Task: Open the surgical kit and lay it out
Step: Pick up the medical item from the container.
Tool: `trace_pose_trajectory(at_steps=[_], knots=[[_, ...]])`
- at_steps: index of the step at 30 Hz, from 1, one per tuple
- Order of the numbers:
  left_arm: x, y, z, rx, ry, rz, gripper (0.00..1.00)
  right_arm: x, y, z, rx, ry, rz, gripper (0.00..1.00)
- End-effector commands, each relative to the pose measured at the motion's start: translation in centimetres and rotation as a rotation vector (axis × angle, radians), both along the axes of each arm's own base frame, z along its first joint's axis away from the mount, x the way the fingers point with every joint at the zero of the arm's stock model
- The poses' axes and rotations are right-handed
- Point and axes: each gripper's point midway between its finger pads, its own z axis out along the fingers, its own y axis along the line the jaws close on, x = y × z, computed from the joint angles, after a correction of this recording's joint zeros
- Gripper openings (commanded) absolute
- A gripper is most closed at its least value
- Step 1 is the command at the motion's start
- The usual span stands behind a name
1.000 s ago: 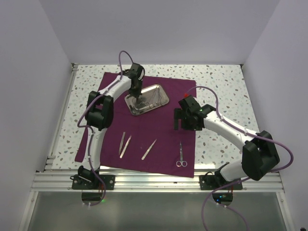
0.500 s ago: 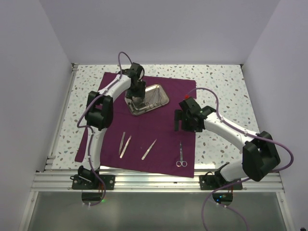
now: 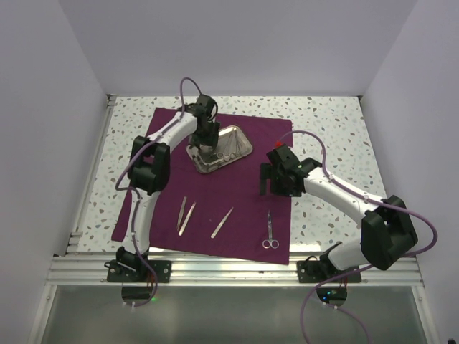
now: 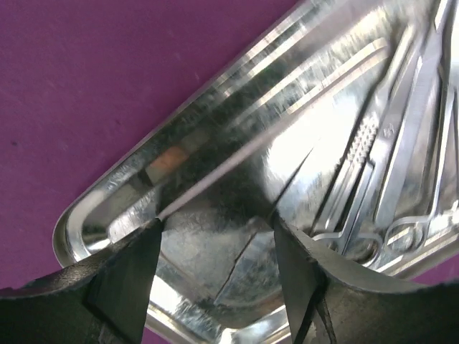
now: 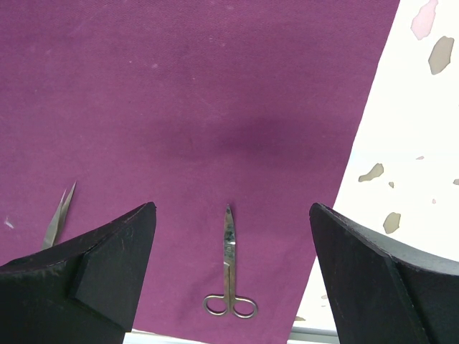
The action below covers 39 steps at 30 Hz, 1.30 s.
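The dark purple cloth wrap (image 3: 237, 201) lies spread flat on the table. Toward its back stands the shiny steel tray (image 3: 240, 143), with several slim instruments (image 4: 401, 158) lying along one side of it. My left gripper (image 3: 208, 149) hangs open just over the tray's (image 4: 215, 143) left end, its fingertips (image 4: 215, 226) astride bare tray floor and holding nothing. Two tweezers (image 3: 186, 213) (image 3: 221, 222) and ring-handled scissors (image 3: 270, 231) lie on the cloth's near half. My right gripper (image 3: 267, 188) hovers open above the cloth, and its wrist view shows the scissors (image 5: 229, 276) below, between its fingers (image 5: 233, 208).
Speckled tabletop (image 3: 330, 115) surrounds the cloth and shows past its right edge (image 5: 416, 143). A metal rail (image 3: 229, 271) runs along the near edge by the arm bases. White walls close in the left, back and right sides.
My left gripper has gone from shut to open over the tray and shifted slightly to the right. The right arm has not moved.
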Motion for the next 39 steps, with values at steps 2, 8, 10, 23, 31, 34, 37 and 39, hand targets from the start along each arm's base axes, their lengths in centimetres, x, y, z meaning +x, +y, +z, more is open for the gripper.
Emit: trace_pose_trajectory(at_steps=[2, 8, 10, 23, 31, 34, 37, 39], knots=[[-2.6, -2.6, 1.2, -0.035, 0.012, -0.110, 0.66, 0.6, 0.3, 1.1, 0.020, -0.036, 0.013, 0.92], [-6.9, -3.0, -0.8, -0.002, 0.109, -0.091, 0.65, 0.7, 0.5, 1.1, 0.025, -0.038, 0.021, 0.92], [-7.6, -3.3, -1.2, -0.011, 0.130, -0.085, 0.64, 0.6, 0.5, 1.0, 0.025, -0.034, 0.022, 0.92], [-9.6, -5.4, -1.1, -0.096, 0.201, -0.039, 0.54, 0.2, 0.0, 1.2, 0.013, -0.043, 0.042, 0.92], [-10.4, -3.7, -2.6, 0.002, 0.245, 0.038, 0.33, 0.0, -0.6, 1.6, 0.004, -0.062, 0.033, 0.92], [-10.9, -3.0, -3.1, 0.040, 0.256, 0.054, 0.32, -0.1, -0.7, 1.6, 0.005, -0.064, 0.030, 0.92], [-10.9, -1.4, -4.0, 0.127, 0.237, 0.077, 0.37, -0.2, -0.6, 1.6, 0.012, -0.064, 0.029, 0.92], [-10.8, -1.1, -4.4, 0.150, 0.228, 0.080, 0.38, -0.3, -0.6, 1.5, 0.017, -0.059, 0.029, 0.92]])
